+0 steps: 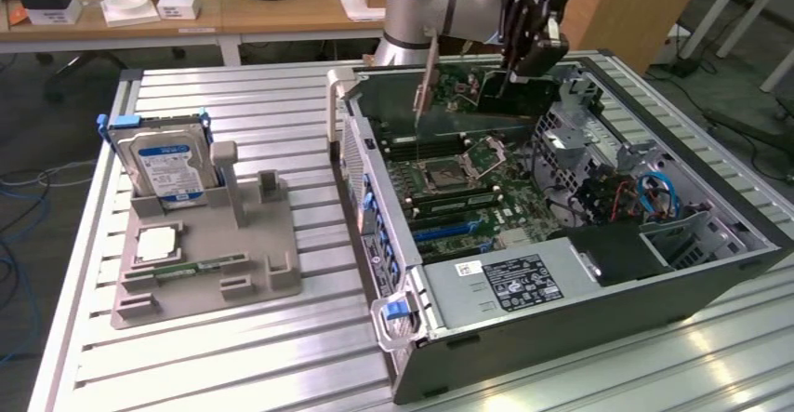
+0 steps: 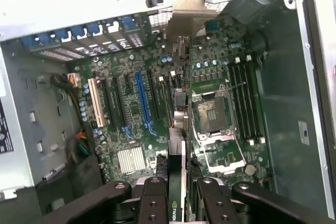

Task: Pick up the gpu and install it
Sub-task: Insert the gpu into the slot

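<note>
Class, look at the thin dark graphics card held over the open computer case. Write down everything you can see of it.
The thin dark graphics card with a silvery metal end bracket is flat and rigid-looking, with printed lettering near the grip. It stands on edge over the green motherboard inside the open grey computer case, bracket towards the case's slotted rear wall. The gripper's black fingers clamp its two faces. Whether its lower edge touches the board cannot be told.

My black fingers [image 2: 152, 203] look matt. The gpu [image 2: 177, 179] has a dull silvery metal bracket [image 2: 186, 15]. The case [image 1: 596, 324] is grey metal; at its nine o'clock, the holder [image 1: 260, 279] is matt grey plastic.
</note>
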Robot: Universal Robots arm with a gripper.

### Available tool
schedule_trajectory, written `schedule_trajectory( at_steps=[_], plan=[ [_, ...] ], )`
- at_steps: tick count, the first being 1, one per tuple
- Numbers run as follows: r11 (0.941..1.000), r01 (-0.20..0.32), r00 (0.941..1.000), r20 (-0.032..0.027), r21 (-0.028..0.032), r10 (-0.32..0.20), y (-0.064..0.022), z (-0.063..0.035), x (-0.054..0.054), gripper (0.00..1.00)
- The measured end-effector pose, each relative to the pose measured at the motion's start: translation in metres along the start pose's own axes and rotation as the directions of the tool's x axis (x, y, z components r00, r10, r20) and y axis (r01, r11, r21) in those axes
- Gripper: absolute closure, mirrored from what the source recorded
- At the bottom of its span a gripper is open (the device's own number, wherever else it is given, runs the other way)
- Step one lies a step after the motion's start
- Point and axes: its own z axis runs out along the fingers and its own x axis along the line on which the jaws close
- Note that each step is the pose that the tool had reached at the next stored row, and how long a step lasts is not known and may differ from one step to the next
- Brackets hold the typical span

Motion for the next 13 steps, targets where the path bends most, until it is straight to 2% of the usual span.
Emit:
schedule_trajectory(
  at_steps=[6, 13],
  plan=[
    [0.9955, 0.095, 0.9955, -0.0009, -0.0006, -0.095, 0.0, 0.0043, 0.0, 0.74],
    [0.9809, 0.194, 0.9809, -0.0015, -0.0013, -0.194, -0.0001, 0.0124, 0.0, 0.74]
  ],
)
